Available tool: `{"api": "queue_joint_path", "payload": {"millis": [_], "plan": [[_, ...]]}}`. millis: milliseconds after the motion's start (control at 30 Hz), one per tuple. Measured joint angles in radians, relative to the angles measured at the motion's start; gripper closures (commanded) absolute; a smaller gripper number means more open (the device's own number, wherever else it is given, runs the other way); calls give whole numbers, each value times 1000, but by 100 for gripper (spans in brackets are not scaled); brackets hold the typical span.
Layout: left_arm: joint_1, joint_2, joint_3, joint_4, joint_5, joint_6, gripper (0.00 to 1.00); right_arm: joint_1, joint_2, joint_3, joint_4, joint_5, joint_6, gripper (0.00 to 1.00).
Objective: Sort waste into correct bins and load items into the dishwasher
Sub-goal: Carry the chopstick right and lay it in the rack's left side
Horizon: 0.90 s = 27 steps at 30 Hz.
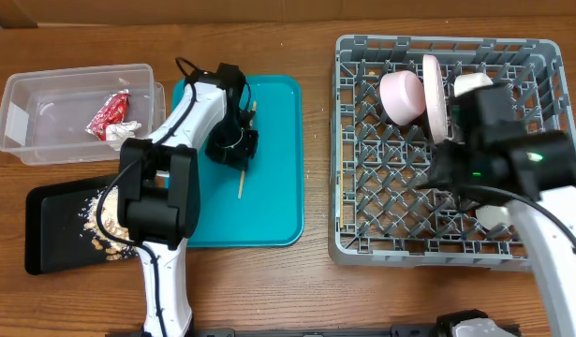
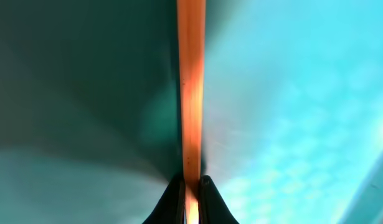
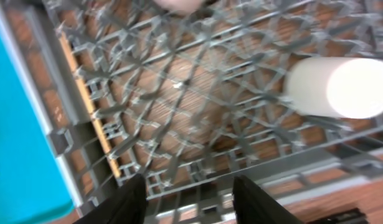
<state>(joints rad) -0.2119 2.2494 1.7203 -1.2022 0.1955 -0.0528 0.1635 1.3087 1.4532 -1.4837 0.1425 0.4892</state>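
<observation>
A thin wooden chopstick (image 1: 241,180) lies on the teal tray (image 1: 273,201). My left gripper (image 1: 234,142) is down on the tray, and in the left wrist view it (image 2: 191,186) is shut on the chopstick (image 2: 191,93). My right gripper (image 1: 444,173) hovers over the grey dish rack (image 1: 362,245), open and empty (image 3: 191,199). The rack holds a pink bowl (image 1: 403,96), a pink dish on edge (image 1: 435,94) and a white cup (image 1: 494,217), which also shows in the right wrist view (image 3: 340,87). A wooden stick (image 3: 91,112) lies along the rack's left side.
The clear tub (image 1: 44,140) at the far left holds the red wrapper (image 1: 109,114) and the white tissue (image 1: 125,129). The black tray (image 1: 44,234) in front of it holds beige food scraps (image 1: 98,215). A white item (image 1: 472,84) stands at the rack's back.
</observation>
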Motion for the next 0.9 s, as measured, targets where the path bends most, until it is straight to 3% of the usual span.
{"api": "queue_joint_path", "payload": {"millis": [200,333,467,567,800,900], "plan": [[0,3,110,-45,162,-47,96,-184,-21,0,-21,3,-104,48],[-7,-103,121,11,333,-117,96,-281,-21,0,-21,4,-153,48],[-55,-189,143,73,466,-188,96,-294,-21,0,-20,3,-169,48],[-168,-196,147,118,538,-266,96,-294,-21,0,-19,3,-176,48],[-390,-196,147,171,408,-497,96,-294,-21,0,-19,-5,-176,49],[-417,-196,147,154,333,-586,96,-294,-21,0,-20,-8,-177,49]]}}
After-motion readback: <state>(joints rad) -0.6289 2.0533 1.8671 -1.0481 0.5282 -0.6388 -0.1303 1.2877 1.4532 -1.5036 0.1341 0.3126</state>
